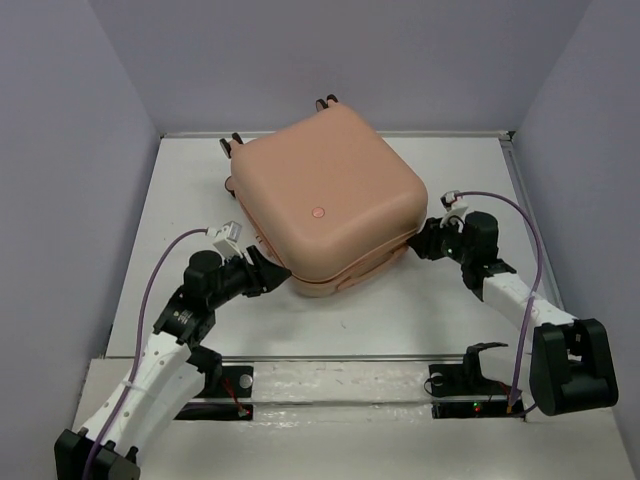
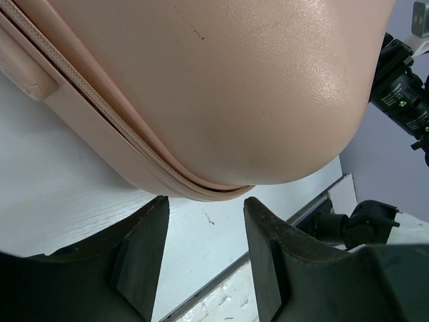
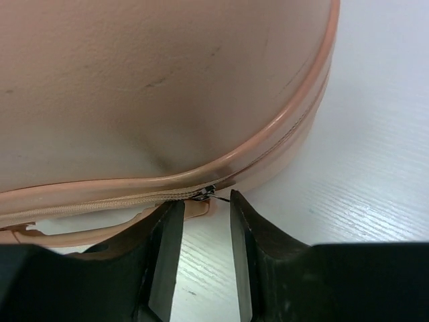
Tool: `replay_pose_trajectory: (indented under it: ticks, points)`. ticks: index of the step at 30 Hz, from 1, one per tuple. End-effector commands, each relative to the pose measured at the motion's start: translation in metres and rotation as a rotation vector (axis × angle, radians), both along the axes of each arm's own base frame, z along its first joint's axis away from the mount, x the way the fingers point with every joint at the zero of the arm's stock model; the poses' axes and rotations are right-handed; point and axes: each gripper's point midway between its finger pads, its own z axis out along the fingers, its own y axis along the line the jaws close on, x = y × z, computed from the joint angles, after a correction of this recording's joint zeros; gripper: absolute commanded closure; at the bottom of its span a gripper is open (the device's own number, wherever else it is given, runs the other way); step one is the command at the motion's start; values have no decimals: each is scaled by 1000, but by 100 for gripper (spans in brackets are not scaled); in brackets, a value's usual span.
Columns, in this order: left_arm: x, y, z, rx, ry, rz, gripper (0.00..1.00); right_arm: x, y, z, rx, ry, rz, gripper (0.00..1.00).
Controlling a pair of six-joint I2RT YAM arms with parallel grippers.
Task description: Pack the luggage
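A closed salmon-pink hard-shell suitcase (image 1: 325, 205) lies flat on the white tabletop (image 1: 185, 190), turned at an angle so that one rounded corner points toward the arms. A small round dot (image 1: 318, 212) sits near the middle of its upper shell. Black caster wheels (image 1: 232, 146) stick out at its far-left side and far edge. The left pincer (image 1: 268, 272) is at the suitcase's near-left side, right against the seam between the two shells. The right pincer (image 1: 420, 243) reaches the near-right corner at the same seam. Both pincers stand partly open, the left wider than the right. A purple cable (image 1: 160, 262) loops over each arm.
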Motion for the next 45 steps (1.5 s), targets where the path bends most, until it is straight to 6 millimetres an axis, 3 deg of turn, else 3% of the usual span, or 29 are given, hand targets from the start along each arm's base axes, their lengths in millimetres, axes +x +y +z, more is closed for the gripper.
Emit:
replay_pose_trajectory:
  ticks: [1, 3, 4, 5, 9, 16, 18, 21, 23, 26, 29, 31, 32, 35, 36, 40, 45]
  points:
    - [-5, -6, 1, -13, 3, -40, 42, 23, 6, 54, 10, -260, 41, 65]
    - [-4, -6, 0, -9, 8, -34, 42, 21, 10, 54, 24, -267, 61, 70]
    - [-4, -7, -2, -6, 10, -32, 42, 23, 9, 55, 24, -273, 52, 82]
    - [-3, -7, -3, -4, 11, -28, 42, 23, 9, 58, 30, -281, 47, 86]
    - [-3, -8, -6, -1, 16, -23, 43, 23, 8, 59, 52, -291, 31, 93]
    - [1, -20, -19, -21, 26, -29, 43, 2, 27, 64, 137, -267, 78, 93]
    - [5, -22, -18, -38, 19, -21, 44, -4, 25, 51, 99, -196, 41, 93]
    - [12, -25, -11, -54, -6, -16, 46, -12, 30, 50, 43, -152, 23, 93]
    - [16, -27, -12, -51, -2, -16, 47, -25, 39, 35, 9, -78, 38, 93]
    - [20, -30, -10, -53, -8, -14, 47, -32, 55, 48, 47, -41, 85, 93]
    - [23, -32, -10, -54, -12, -13, 47, -39, 59, 34, -25, 60, 107, 93]
    - [25, -32, -11, -51, -15, -8, 47, -52, 78, 37, -17, 90, 187, 93]
    - [26, -33, -12, -54, -15, -10, 47, -70, 97, 35, 0, 111, 269, 93]
    - [28, -36, -10, -64, -16, -12, 48, -99, 127, 22, -5, 159, 373, 93]
    - [30, -38, -10, -66, -19, -12, 48, -123, 152, 20, 2, 162, 464, 93]
    - [33, -42, -9, -64, -19, -12, 48, -165, 196, 12, -24, 194, 582, 93]
    - [33, -44, -6, -75, -25, -8, 48, -188, 247, 32, 47, 133, 640, 93]
